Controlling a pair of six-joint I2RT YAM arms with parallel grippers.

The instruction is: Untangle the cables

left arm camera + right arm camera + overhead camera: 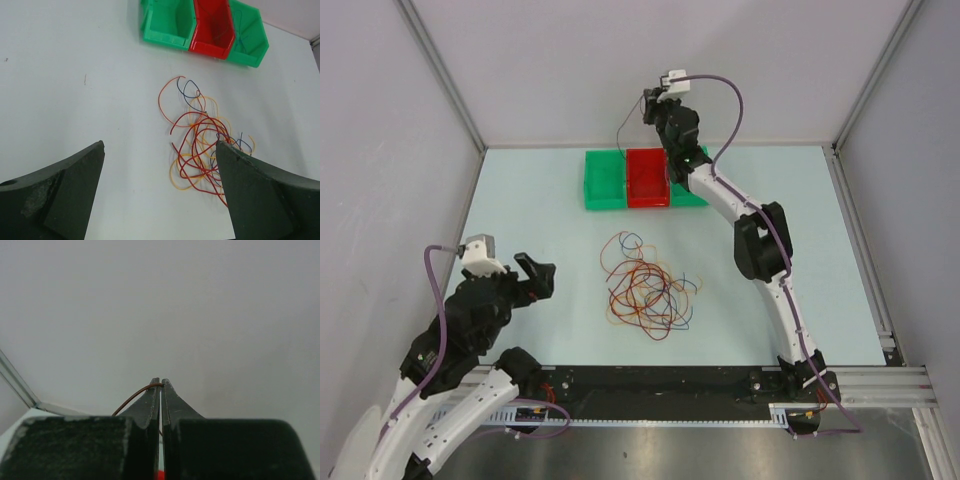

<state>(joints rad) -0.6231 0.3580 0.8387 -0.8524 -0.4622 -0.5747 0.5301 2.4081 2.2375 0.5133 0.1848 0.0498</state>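
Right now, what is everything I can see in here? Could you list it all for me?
cable tangle: one heap of many thin loops, too knotted to count; red, orange, yellow and blue; middle of the table.
brown cable: one; brown; pinched in the right gripper, lifted above the bins.
green bins: two; green; far edge of the table, either side of the red bin.
red bin: one; red; between the green ones.
table: one; pale blue-green; under everything.
left gripper: one; black; open, hovering left of the tangle.
right gripper: one; black; shut on the brown cable, raised near the far wall.
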